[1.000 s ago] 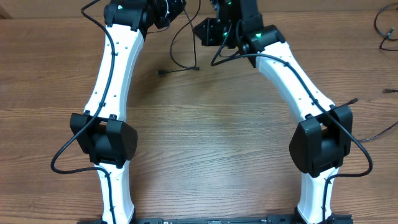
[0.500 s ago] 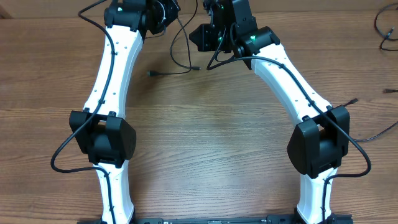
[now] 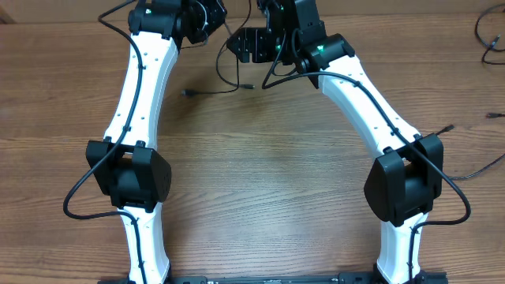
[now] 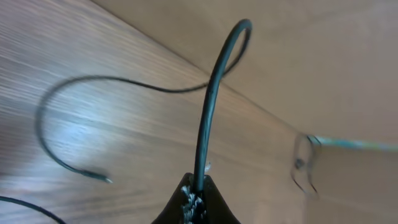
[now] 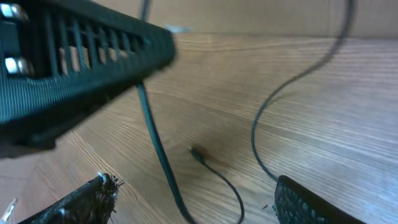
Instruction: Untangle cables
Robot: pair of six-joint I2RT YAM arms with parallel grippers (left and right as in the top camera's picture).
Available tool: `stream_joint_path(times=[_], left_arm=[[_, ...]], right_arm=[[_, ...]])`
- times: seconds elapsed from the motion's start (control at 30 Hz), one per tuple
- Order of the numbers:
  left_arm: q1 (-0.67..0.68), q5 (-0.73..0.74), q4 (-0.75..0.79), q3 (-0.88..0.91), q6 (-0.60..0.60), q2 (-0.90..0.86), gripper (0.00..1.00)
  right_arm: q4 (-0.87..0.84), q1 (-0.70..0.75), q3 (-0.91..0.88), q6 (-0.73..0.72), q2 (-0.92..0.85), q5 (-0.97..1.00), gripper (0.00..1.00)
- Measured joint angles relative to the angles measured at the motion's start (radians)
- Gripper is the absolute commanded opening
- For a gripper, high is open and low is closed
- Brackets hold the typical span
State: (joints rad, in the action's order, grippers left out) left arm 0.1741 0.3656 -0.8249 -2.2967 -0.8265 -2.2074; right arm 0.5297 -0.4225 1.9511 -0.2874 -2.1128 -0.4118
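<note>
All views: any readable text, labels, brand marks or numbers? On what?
None: no readable words, labels, brands or numbers in any view.
Overhead: left arm and right arm carry no print; only green lights near the right wrist.
Left wrist: left gripper shut on a cable over the wood table, no lettering.
Right wrist: open right gripper and cables, no lettering.

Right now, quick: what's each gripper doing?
Left gripper: closed on a thin black cable.
Right gripper: open, holding nothing.

Wood-grain table [image 3: 260, 197], plain beige wall [image 4: 323, 56] behind, soft glare
</note>
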Motion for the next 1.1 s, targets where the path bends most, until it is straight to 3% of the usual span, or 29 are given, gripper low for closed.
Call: stream_joint_path(times=[0.1, 0.13, 0.17, 0.2, 0.23, 0.3, 0.47, 0.7, 0.93, 1.1], left_arm=[[0.0, 0.079, 0.0, 0.0, 0.0, 0.0, 0.04], [0.0, 0.1, 0.0, 0.0, 0.0, 0.0, 0.04], [0.0, 0.121, -0.001, 0.0, 0.0, 0.0, 0.04], [0.0, 0.14, -0.001, 0.0, 0.0, 0.0, 0.08], [0.0, 0.152, -0.001, 0.0, 0.0, 0.0, 0.25], [0.0, 0.165, -0.001, 0.0, 0.008, 0.0, 1.0], [0.0, 0.177, -0.002, 0.0, 0.109, 0.0, 1.0], [0.003, 0.103, -0.051, 0.0, 0.45, 0.0, 1.0], [0.009, -0.122, -0.028, 0.0, 0.555, 0.0, 1.0], [0.009, -0.192, -0.011, 0.0, 0.575, 0.0, 1.0]], right_arm=[[-0.004, -0.018, -0.001, 0.0, 0.0, 0.012, 0.63], [-0.005, -0.023, -0.001, 0.0, 0.0, 0.016, 0.44], [-0.005, -0.028, -0.001, 0.006, 0.0, 0.02, 0.04], [-0.005, -0.034, -0.001, 0.002, 0.0, 0.023, 0.04], [-0.005, -0.036, -0.001, 0.003, 0.0, 0.028, 0.04], [0.005, -0.037, -0.001, 0.003, 0.0, 0.037, 0.04], [0.014, -0.03, -0.001, 0.046, 0.0, 0.061, 0.04], [0.031, -0.005, -0.001, 0.123, 0.039, 0.164, 0.04], [0.013, 0.003, 0.0, 0.243, 0.263, 0.542, 0.04], [-0.001, 0.003, 0.021, 0.371, 0.439, 0.855, 0.04]])
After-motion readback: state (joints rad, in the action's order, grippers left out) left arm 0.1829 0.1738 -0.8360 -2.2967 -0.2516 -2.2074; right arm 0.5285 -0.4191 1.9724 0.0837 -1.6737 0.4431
